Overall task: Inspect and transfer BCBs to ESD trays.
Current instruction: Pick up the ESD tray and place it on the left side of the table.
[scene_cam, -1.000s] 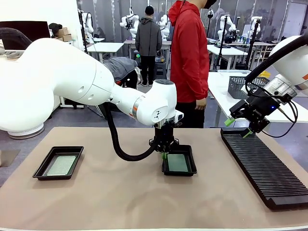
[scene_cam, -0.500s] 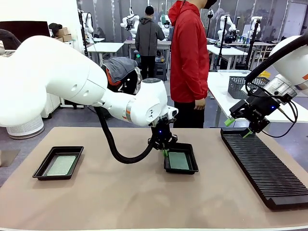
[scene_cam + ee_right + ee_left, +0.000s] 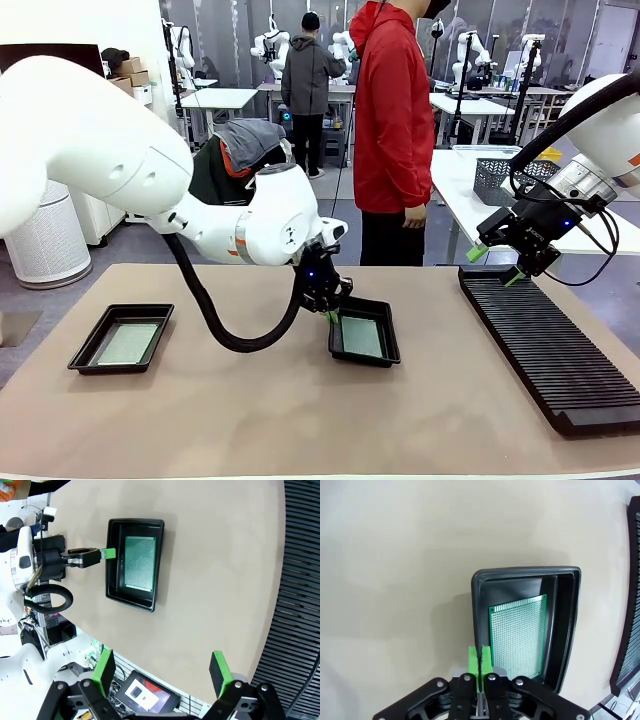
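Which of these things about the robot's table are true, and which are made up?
1. Both black trays hold a green board. True: the middle tray and the left tray each have one.
2. The left gripper has its jaws wide open. False: they are shut on the middle tray's rim.
3. The right gripper is carrying a board. False: its jaws are open and empty.
4. A long black ribbed rack lies on the right. True.

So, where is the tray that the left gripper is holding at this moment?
In the front view the tray sits near the table's middle, with a board inside; the left gripper pinches its left rim, and the slotted rack lies to its right.
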Controlling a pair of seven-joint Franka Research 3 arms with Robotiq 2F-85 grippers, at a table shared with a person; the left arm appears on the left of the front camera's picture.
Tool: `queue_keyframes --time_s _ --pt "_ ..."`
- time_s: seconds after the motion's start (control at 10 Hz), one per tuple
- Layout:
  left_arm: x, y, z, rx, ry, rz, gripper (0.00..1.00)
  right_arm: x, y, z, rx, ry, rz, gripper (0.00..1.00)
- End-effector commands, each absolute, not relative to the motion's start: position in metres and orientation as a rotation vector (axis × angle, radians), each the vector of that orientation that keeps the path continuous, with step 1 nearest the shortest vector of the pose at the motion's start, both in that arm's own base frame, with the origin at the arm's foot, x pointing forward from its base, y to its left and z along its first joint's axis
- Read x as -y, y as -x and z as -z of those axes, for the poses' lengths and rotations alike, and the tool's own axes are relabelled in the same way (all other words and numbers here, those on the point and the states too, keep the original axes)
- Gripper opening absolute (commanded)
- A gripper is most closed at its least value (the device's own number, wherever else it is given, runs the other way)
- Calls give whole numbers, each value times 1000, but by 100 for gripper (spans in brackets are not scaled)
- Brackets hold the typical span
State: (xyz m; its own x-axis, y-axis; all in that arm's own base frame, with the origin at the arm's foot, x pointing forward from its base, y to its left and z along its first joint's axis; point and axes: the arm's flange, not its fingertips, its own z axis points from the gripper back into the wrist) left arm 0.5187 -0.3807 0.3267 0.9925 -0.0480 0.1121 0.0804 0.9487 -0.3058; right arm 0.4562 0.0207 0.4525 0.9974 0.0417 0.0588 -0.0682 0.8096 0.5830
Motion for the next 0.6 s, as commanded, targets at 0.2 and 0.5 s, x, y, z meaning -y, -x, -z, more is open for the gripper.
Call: queue_keyframes --time_s 0.2,0.5 --pt "331 -506 -329 107 453 84 3 -22 -456 -454 48 -609 -34 100" --pt "294 -499 -335 117 491 85 3 -22 -456 -454 48 -609 -34 100"
